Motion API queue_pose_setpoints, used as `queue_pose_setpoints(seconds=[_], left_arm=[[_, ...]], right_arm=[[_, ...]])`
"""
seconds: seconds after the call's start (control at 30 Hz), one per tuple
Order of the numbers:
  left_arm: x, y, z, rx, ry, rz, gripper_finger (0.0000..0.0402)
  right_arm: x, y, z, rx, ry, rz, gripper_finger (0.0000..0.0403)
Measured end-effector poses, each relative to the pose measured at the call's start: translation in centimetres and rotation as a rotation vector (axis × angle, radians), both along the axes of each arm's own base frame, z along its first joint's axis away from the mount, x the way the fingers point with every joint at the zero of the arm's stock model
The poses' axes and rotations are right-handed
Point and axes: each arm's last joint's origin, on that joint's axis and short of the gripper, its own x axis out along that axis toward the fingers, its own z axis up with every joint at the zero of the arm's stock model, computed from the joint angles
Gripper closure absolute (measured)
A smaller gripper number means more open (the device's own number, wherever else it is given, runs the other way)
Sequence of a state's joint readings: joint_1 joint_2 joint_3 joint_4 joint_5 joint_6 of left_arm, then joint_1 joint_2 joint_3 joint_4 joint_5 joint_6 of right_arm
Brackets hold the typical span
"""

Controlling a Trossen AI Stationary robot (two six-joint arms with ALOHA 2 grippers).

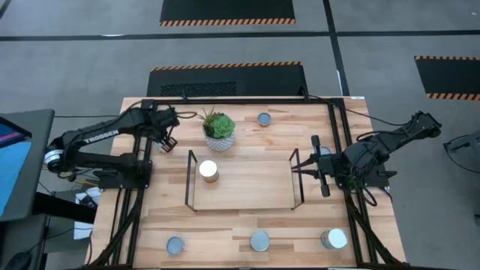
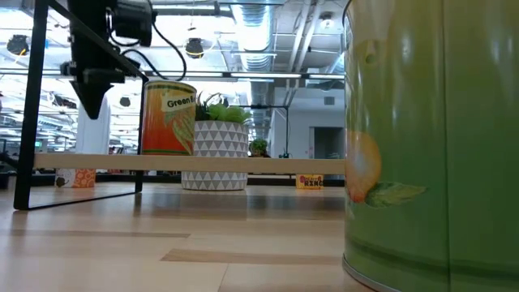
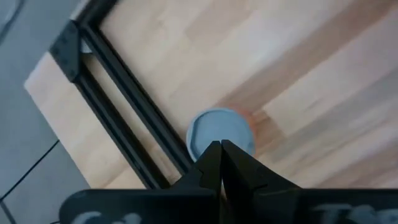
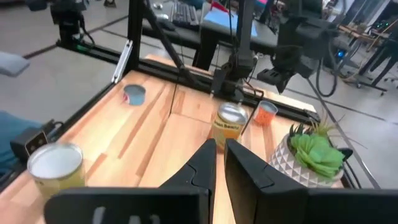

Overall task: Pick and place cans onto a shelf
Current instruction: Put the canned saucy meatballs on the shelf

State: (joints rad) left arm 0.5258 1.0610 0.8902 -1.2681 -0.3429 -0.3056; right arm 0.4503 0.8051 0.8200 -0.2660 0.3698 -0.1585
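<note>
The left gripper (image 3: 220, 152) is hanging pinched fully together, empty, above a blue-topped can (image 3: 221, 132) — the right gripper (image 4: 219, 155) is sitting slightly parted, empty, beside the shelf (image 1: 247, 196).

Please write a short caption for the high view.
One can stands on the shelf; six cans wait around it on the table.

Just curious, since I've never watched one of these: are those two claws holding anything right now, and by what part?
No. The left gripper is shut empty above a small can; the right gripper holds nothing either.

Green can (image 2: 434, 146) cut off at frame edge
</note>
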Motion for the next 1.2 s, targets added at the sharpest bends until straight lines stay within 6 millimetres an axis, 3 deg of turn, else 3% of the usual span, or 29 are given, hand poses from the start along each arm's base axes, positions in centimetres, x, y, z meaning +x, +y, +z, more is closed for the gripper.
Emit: queue_pose_setpoints(seconds=[0.23,0.6,0.83,1.2], left_arm=[[0.1,1.8,-1.8,-0.182,0.076,-0.111,0.0401],[-0.4,2.8,-5.5,-0.257,0.109,-0.044,0.0401],[-0.1,3.1,-5.4,-0.245,0.064,-0.069,0.0401],[0.0,3.0,-5.6,-0.196,0.042,0.122,0.0401]], right_arm=[[0.0,0.0,-0.2,-0.01,0.021,0.001,0.0347],[-0.2,0.9,-0.8,-0.009,0.068,0.049,0.0347],[-0.5,1.4,-0.8,0.015,0.079,0.074,0.0347],[-0.9,2.2,-0.9,0.012,0.081,0.122,0.0347]])
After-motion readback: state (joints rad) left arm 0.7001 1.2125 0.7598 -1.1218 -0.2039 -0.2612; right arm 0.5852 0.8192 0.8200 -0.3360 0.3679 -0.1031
